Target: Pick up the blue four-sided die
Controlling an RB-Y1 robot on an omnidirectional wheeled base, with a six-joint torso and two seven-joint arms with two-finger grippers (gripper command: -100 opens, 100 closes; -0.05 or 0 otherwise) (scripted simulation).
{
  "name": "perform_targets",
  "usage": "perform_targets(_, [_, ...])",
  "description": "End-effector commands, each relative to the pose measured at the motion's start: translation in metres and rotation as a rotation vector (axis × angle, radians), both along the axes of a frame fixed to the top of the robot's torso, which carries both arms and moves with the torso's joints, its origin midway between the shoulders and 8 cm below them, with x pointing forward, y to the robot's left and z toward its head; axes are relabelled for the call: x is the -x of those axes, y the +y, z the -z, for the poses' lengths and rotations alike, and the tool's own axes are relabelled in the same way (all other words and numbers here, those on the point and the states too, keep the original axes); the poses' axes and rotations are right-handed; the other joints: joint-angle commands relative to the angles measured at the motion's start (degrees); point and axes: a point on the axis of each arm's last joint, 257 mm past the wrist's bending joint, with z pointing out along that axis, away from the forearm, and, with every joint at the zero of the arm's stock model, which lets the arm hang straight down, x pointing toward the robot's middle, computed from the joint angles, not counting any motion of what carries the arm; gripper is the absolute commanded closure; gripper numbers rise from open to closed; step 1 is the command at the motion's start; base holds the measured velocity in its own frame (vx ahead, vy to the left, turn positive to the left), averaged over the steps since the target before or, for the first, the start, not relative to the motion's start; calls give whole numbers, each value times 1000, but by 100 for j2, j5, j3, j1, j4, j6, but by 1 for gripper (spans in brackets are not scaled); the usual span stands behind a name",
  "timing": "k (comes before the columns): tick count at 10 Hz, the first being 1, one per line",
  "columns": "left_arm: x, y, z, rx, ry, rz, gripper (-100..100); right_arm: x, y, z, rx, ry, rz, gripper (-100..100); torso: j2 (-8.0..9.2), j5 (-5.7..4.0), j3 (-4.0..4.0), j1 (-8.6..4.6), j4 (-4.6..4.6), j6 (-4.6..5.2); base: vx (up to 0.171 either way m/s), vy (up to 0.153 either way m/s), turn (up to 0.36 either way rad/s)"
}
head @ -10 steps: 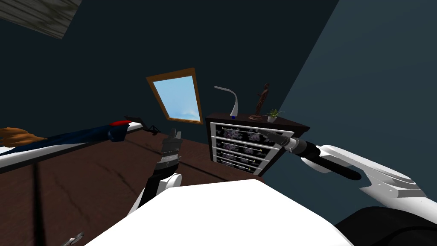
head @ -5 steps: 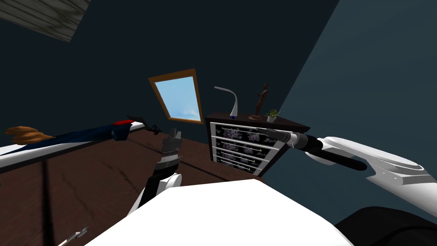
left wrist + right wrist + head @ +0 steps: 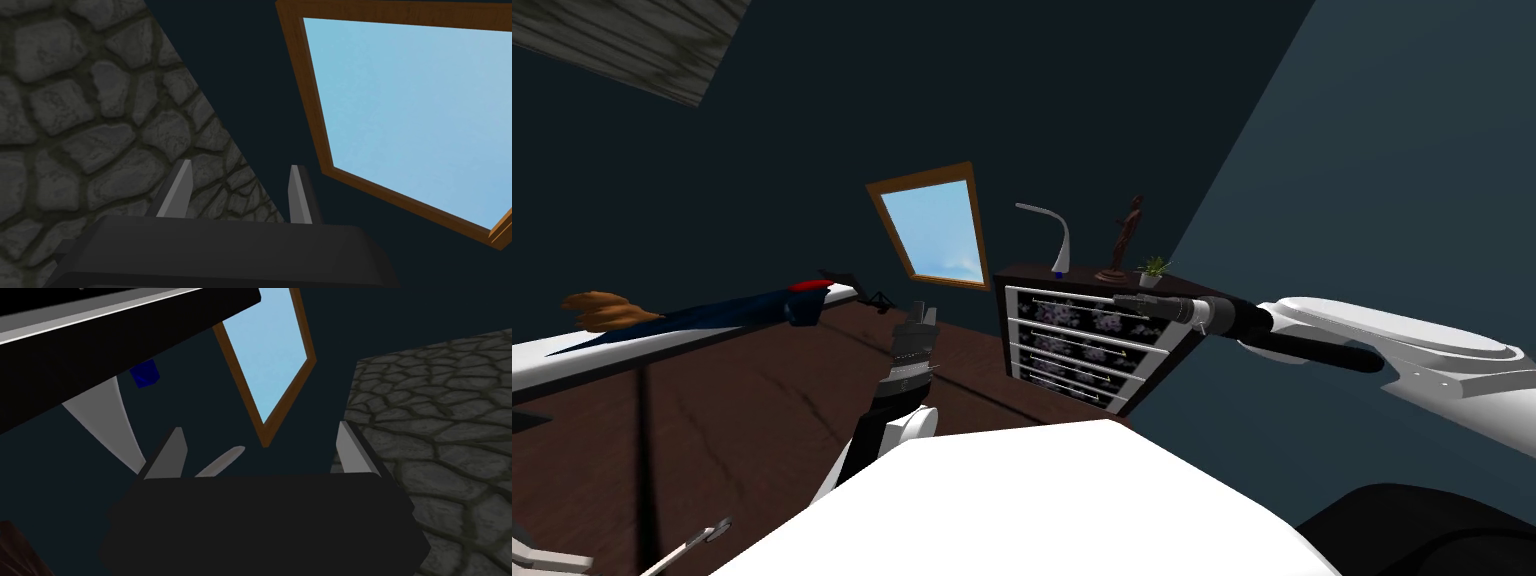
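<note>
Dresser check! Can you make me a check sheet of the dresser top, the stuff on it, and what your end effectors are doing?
Surface: dark dresser with patterned drawer fronts; things stand on its top.
Job's things: blue die on the dresser top at the lamp's base, untouched.
Clutter: white lamp, brown statuette and small potted plant, all on the dresser top.
End effectors: right end effector open, near the dresser's top front edge, apart from the die; left end effector open, holding nothing.
Cables: nothing seen.
Surroundings: dark blue walls, wood-framed window, brown wooden floor.
</note>
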Motion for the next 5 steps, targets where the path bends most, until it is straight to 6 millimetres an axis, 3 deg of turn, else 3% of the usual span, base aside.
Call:
perform_targets(1, [0, 0, 0, 0, 0, 0, 0, -1, 4, -2, 29, 5, -15, -100, 0, 0, 0, 0, 0, 0, 0, -14, -1])
perform_targets(5, [0, 0, 0, 0, 0, 0, 0, -10, -2, -12, 178, 15, -43, -100, -1, 0, 0, 4, 0, 1, 7, -20, 45])
